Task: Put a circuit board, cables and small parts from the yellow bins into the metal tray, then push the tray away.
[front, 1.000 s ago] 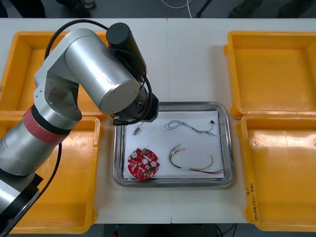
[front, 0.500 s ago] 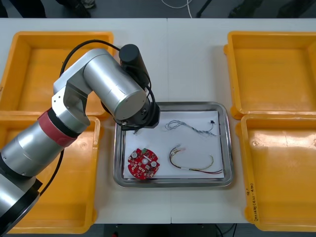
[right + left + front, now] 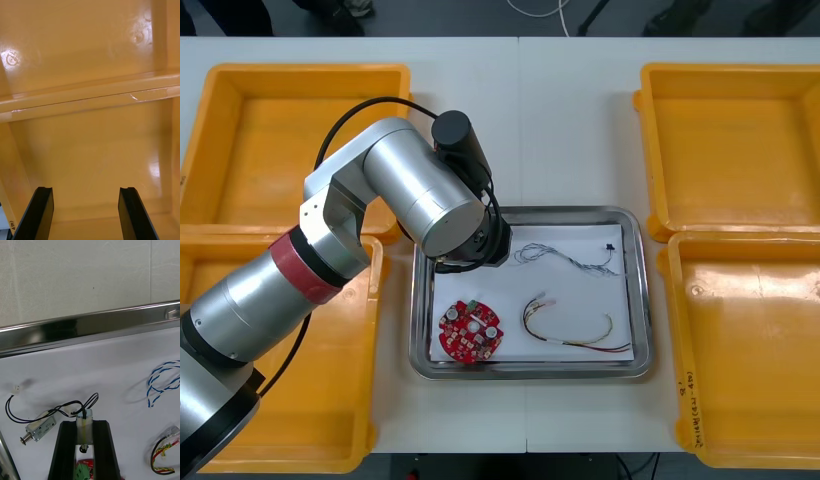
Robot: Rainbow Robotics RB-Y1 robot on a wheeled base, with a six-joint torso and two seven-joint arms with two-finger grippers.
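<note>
My left gripper [image 3: 84, 423] is low over the white-lined metal tray [image 3: 635, 300], near its far left corner. It is shut on a small metal part [image 3: 84, 424] with a black wire loop. A second small metal part [image 3: 39, 429] with a thin black cable lies on the liner beside the fingers. The round red circuit board [image 3: 471, 331], the twisted blue and white cable [image 3: 570, 255] and the red and yellow cable [image 3: 570, 330] also lie in the tray. My right gripper [image 3: 85, 193] hangs open over a yellow bin [image 3: 90, 150], holding nothing.
Two yellow bins [image 3: 290, 140] flank the tray on the left and two [image 3: 730, 150] on the right. The left arm's silver body [image 3: 420, 195] covers the tray's far left corner. Bare table [image 3: 570, 130] lies beyond the tray's far rim [image 3: 90, 324].
The left arm has sunk toward the tray and shifted slightly right. The small part seen by the wrist a second ago is now hidden under it.
</note>
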